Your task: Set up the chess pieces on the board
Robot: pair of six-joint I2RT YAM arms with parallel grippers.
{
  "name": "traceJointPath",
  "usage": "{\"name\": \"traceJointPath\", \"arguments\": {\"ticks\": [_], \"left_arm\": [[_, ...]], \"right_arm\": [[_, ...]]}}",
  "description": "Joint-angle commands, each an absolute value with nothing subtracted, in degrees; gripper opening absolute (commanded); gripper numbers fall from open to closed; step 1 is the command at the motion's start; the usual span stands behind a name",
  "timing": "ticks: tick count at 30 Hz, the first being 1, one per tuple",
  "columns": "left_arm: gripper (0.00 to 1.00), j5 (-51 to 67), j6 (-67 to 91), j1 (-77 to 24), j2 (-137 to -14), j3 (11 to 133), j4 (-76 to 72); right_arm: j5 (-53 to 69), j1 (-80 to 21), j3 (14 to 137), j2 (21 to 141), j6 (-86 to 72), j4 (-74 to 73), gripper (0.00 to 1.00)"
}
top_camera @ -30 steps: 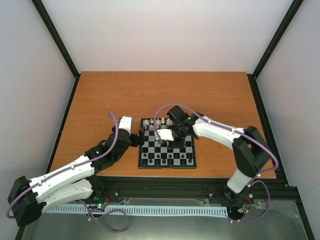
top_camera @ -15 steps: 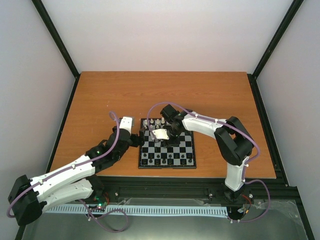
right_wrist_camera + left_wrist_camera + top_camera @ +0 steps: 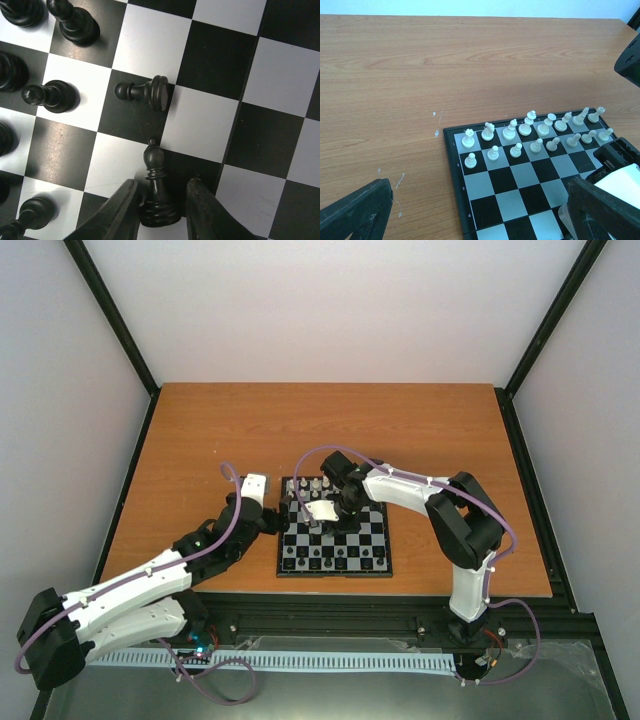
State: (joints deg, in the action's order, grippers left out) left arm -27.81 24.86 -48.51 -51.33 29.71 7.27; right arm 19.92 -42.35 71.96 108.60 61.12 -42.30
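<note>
**Black piece between my right fingers, left tool spread wide**

Orange-brown wood of the counter (image 3: 200, 440) carries the board (image 3: 330, 574), which lies near its front edge, between my two arms. My right tool (image 3: 162, 187) reaches in over the board from the right and points down at it. Its two dark fingers (image 3: 122, 212) stand close on either side of the base of an upright black piece (image 3: 156, 197) with a pointed tip. I cannot tell whether they pinch it yet. Just beyond that piece a toppled black pawn (image 3: 145, 93) lies on its side on a dark square. More black pieces (image 3: 52, 95) stand to one side of it.

My left tool (image 3: 477, 212) sits at the board's left edge, fingers spread wide with nothing between them. From its camera, the white pieces (image 3: 525, 127) stand upright in two rows along the board's far edge.
</note>
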Motion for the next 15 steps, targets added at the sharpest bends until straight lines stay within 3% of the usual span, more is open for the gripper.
{"name": "traceJointPath", "arguments": {"ticks": [1,6,15], "left_arm": [[0.97,-27.4,25.4,-48.1,-52.0,30.7,5.6],[0.97,-26.9,25.4,-48.1,-52.5,30.9,5.5],[0.94,-25.9,25.4,-48.1,-52.7,30.8,4.9]], "right_arm": [[19.3,-42.0,71.4,108.8,60.6,-43.5,0.24],[20.5,-41.0,70.3,108.0,59.2,-43.6,0.16],[31.9,-32.9,68.5,98.2,51.6,-44.8,0.15]]}}
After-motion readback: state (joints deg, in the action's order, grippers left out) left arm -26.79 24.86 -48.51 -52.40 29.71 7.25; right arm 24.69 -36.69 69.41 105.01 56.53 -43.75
